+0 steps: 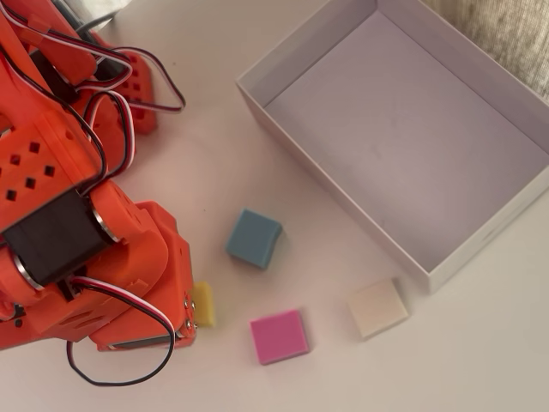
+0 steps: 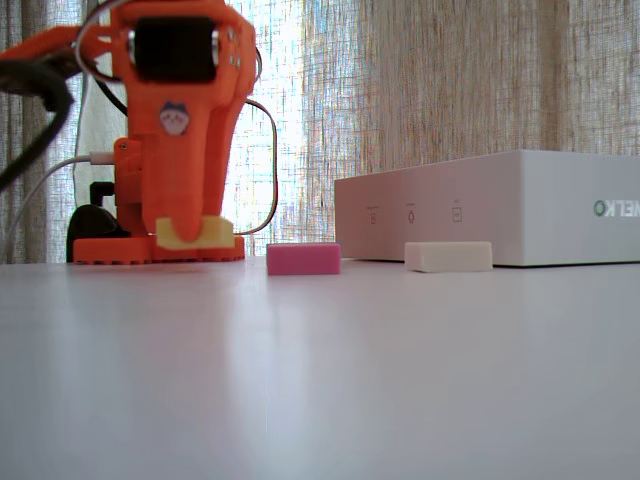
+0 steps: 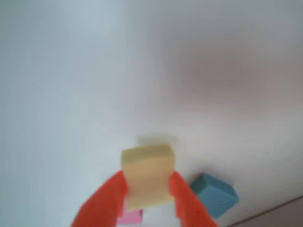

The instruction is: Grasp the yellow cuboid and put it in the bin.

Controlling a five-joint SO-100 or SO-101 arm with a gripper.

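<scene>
Yellow cuboid pinched in my gripper, just above the table

My orange gripper (image 3: 147, 189) is closed on the yellow cuboid (image 3: 147, 176). In the wrist view the two orange fingers (image 3: 106, 201) press against its left and right sides, and part of the block sticks out past the tips. In the fixed view the block (image 2: 195, 234) sits at the bottom of the arm, and it looks raised slightly off the table (image 2: 320, 380), though the gap is small and I cannot be sure it is fully clear. In the overhead view only a sliver of the block (image 1: 203, 304) shows beside the arm.

The bin (image 1: 343, 180) is well apart from the block, up and to the right in the overhead view, and it is empty. Between me and the bin lie a blue block (image 1: 254, 239), a pink block (image 1: 279, 336) and a cream block (image 1: 377, 308) just beside the bin's near corner.

Risks as I judge them: the hold is near the middle of the block, but a quick swing could twist it loose. The block looks like soft foam, which may slip or squash. If I carry it low, it could knock the blue block or catch on the bin's wall, so I want more height before I move across
</scene>
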